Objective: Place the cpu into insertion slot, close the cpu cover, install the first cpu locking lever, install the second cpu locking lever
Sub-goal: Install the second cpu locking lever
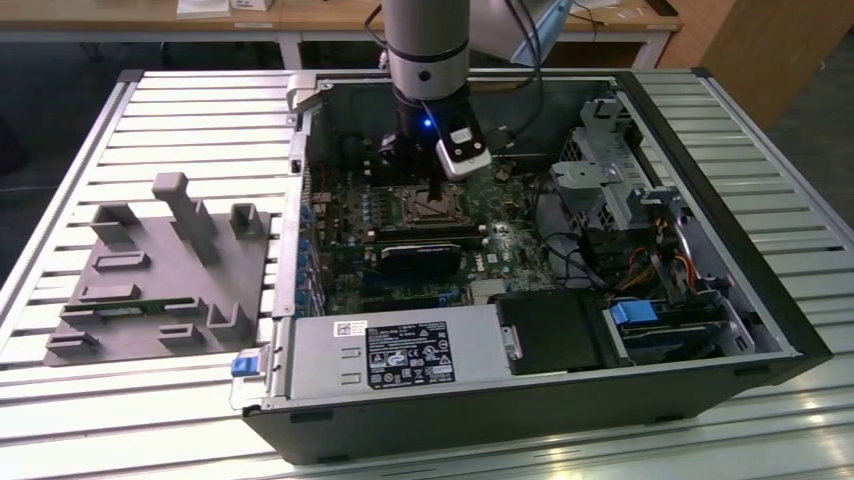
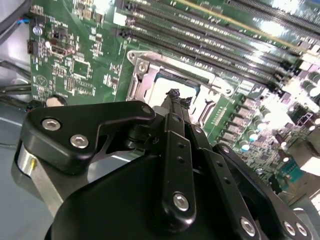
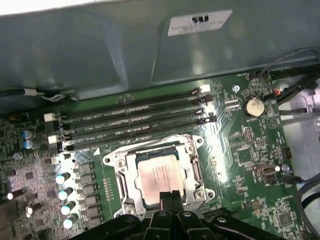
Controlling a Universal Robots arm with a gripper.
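The cpu, a flat square chip with a silver-grey top, lies in the insertion slot on the green motherboard inside the open computer case. The cpu cover, a thin metal frame with a square window, lies flat around the chip. My gripper hangs just above the socket's edge, its two black fingers pressed together with nothing between them. The second wrist view has the gripper tips over the chip. In the exterior view the arm stands upright over the socket. The locking levers are not clear to me.
Long black memory slots run beside the socket, and a coin battery sits further along the board. A power supply and drive cage fill the case. A grey fixture tray lies on the exterior view's left.
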